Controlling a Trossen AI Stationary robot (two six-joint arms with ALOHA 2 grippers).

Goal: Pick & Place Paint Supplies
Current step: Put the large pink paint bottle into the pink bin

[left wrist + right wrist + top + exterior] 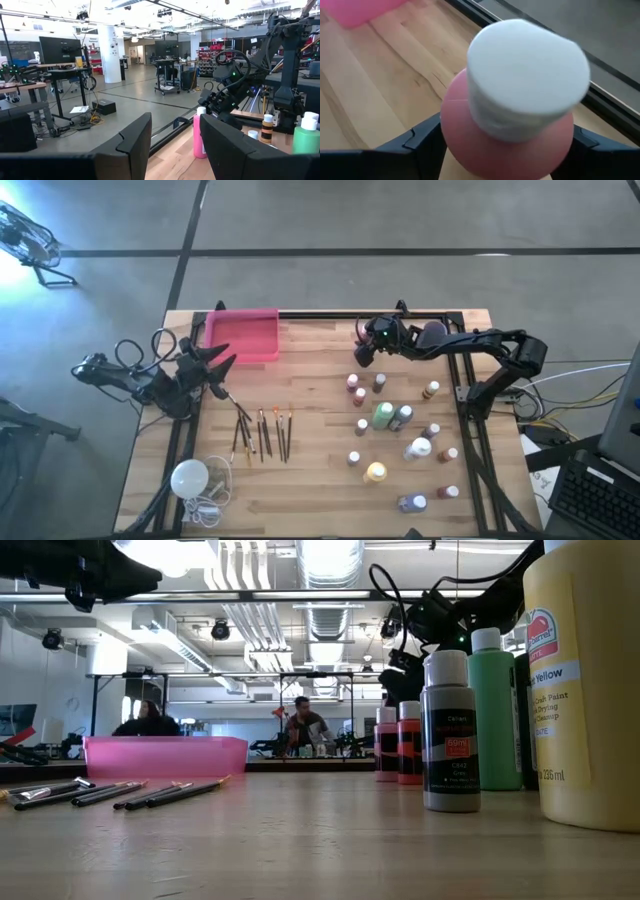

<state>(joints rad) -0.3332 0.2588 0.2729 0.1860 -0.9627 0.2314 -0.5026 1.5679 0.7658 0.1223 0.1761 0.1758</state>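
- The left gripper [222,367] hangs just beside the pink tray [243,335], at its left front corner, fingers apart around nothing.
- The paintbrushes [262,432] lie in front of the tray.
- The right gripper [362,352] is well right of the tray; the pink paint bottle [512,120] sits between its parted fingers, contact unclear.
- The other paint bottles [398,442] stand farther right of the tray.

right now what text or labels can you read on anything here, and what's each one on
"Yellow": on the big yellow bottle in the low view.
"235 ml": low on that same label.
"Paint": small print under "Yellow"; the other lines there are cut off or blurred.
Gray-black bottle: it has a label with a red patch, too small to read.
Green bottle, two pink bottles: no readable text.
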